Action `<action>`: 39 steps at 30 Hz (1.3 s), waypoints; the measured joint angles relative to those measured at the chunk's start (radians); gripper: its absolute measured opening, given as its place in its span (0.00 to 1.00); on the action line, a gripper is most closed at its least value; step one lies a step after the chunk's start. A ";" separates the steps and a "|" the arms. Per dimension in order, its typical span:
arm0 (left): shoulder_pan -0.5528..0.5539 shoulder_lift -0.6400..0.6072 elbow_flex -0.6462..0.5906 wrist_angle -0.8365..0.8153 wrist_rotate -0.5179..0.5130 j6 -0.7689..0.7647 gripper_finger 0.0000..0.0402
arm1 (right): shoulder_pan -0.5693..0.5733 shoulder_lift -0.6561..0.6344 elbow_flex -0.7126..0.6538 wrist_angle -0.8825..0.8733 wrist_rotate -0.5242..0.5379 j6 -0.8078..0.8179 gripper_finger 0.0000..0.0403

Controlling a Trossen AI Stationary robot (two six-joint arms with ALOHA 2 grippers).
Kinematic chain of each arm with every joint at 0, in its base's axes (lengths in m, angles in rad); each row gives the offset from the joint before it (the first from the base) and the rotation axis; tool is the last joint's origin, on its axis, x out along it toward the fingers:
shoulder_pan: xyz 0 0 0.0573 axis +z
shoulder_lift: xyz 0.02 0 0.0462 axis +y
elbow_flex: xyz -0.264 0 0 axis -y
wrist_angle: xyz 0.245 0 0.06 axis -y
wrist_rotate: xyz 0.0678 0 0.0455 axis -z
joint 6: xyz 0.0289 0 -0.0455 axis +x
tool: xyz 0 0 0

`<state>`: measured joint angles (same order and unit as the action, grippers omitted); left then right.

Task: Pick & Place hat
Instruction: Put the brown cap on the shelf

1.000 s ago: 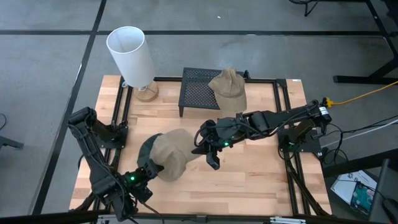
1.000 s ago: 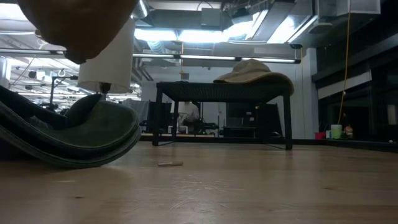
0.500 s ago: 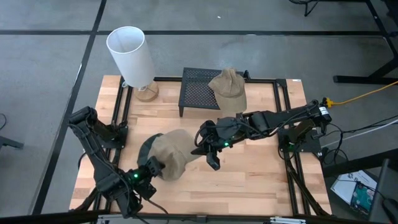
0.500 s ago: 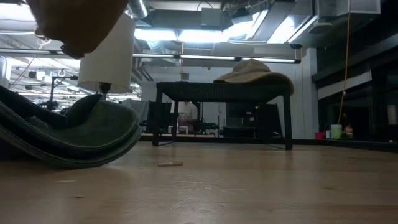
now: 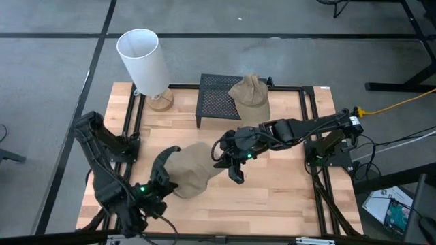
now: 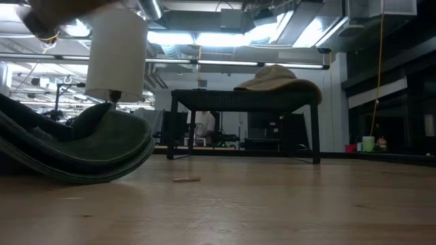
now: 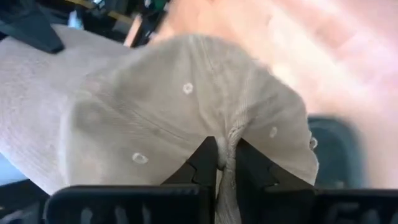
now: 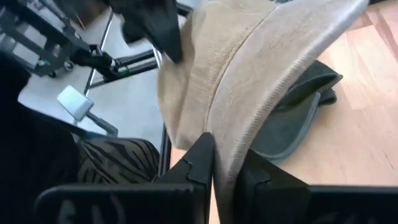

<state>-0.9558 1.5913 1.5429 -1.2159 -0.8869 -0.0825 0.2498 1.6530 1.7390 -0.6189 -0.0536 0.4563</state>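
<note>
Currently both grippers pinch the tan hat [image 5: 193, 171] above the table's front-left — left gripper [image 5: 163, 185] at its crown, right gripper [image 5: 227, 161] at its brim; they should lift evenly, avoiding stretch.

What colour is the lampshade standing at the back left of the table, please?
The lampshade is plain white, shown best in the high view.

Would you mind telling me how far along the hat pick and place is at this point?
One tan hat already sits on the black mesh stand. In hand: the second tan hat, pinched by the left gripper at the crown and the right gripper at the brim, over the table. A dark hat lies beneath it. Left: placing the held hat.
</note>
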 joint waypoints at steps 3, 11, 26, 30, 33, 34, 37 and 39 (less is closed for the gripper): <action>0.004 -0.060 0.000 0.072 0.060 0.032 0.06 | 0.001 -0.011 0.000 -0.020 0.004 -0.017 0.09; 0.035 -0.177 -0.093 0.300 0.215 0.179 0.06 | 0.013 -0.063 0.001 -0.076 0.083 -0.015 0.09; 0.069 -0.254 -0.141 0.412 0.278 0.289 0.06 | 0.037 -0.066 0.001 -0.119 0.086 0.010 0.27; 0.070 -0.254 -0.141 0.401 0.264 0.288 0.06 | 0.037 -0.066 0.001 -0.118 0.084 0.012 0.44; 0.070 -0.254 -0.141 0.399 0.263 0.288 0.06 | 0.037 -0.066 0.001 -0.117 0.083 0.013 0.57; 0.070 -0.254 -0.141 0.398 0.263 0.288 0.06 | 0.037 -0.066 0.001 -0.118 0.083 0.011 0.61; 0.067 -0.254 -0.141 0.397 0.262 0.287 0.06 | 0.037 -0.066 0.000 -0.129 0.080 0.007 0.72; 0.064 -0.254 -0.141 0.397 0.262 0.287 0.06 | 0.037 -0.066 0.000 -0.140 0.080 0.007 0.78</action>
<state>-0.8917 1.3369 1.4017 -0.8188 -0.6254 0.2047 0.2863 1.5872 1.7393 -0.7593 0.0268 0.4633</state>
